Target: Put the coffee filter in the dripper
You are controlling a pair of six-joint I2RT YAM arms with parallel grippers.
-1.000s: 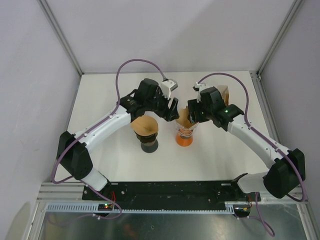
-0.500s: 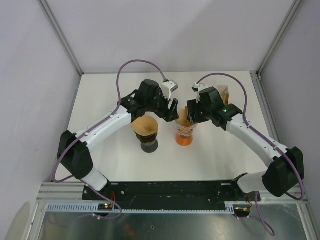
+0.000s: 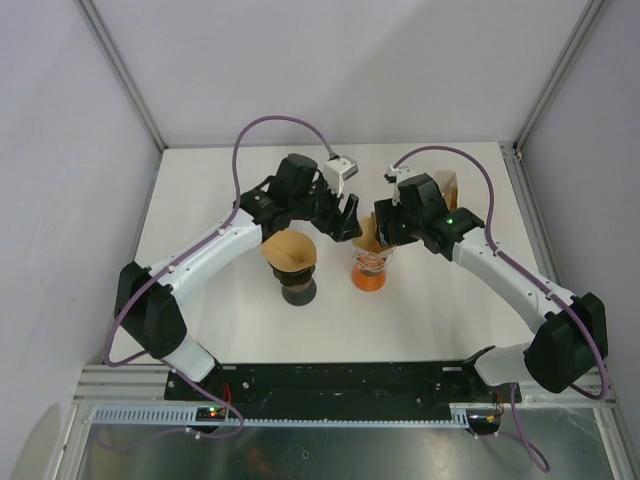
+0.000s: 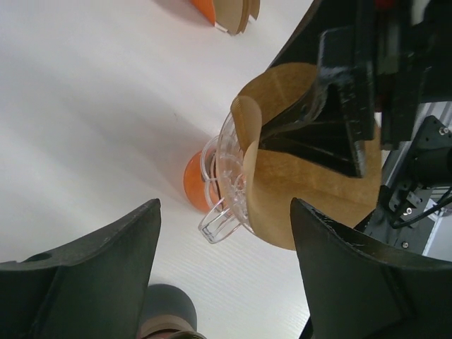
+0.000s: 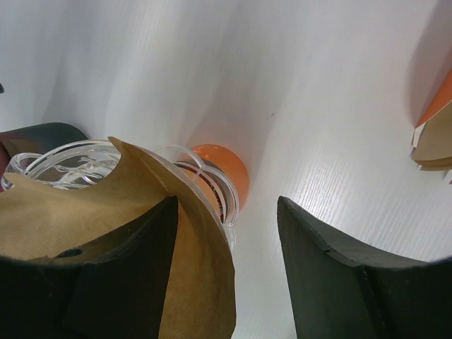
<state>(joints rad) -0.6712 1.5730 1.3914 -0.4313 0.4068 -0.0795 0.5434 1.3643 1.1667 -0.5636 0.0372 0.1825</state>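
A clear glass dripper (image 3: 371, 262) stands on an orange base (image 3: 369, 281) mid-table. A brown paper filter (image 3: 368, 236) sits opened as a cone in its top, one edge standing above the rim. My right gripper (image 3: 380, 236) is open. In the right wrist view one finger (image 5: 113, 282) is inside the filter (image 5: 201, 282) and the other finger (image 5: 353, 275) is outside it. My left gripper (image 3: 347, 218) is open and empty, just left of the dripper (image 4: 227, 185), and sees the filter (image 4: 311, 191) from the side.
A second dripper with a brown filter (image 3: 290, 249) stands on a dark base (image 3: 298, 291) left of the first. An orange holder with spare filters (image 3: 451, 186) stands at the back right, and also shows in the right wrist view (image 5: 432, 134).
My left gripper has shifted slightly toward the dripper. My right gripper and the filter have barely moved.
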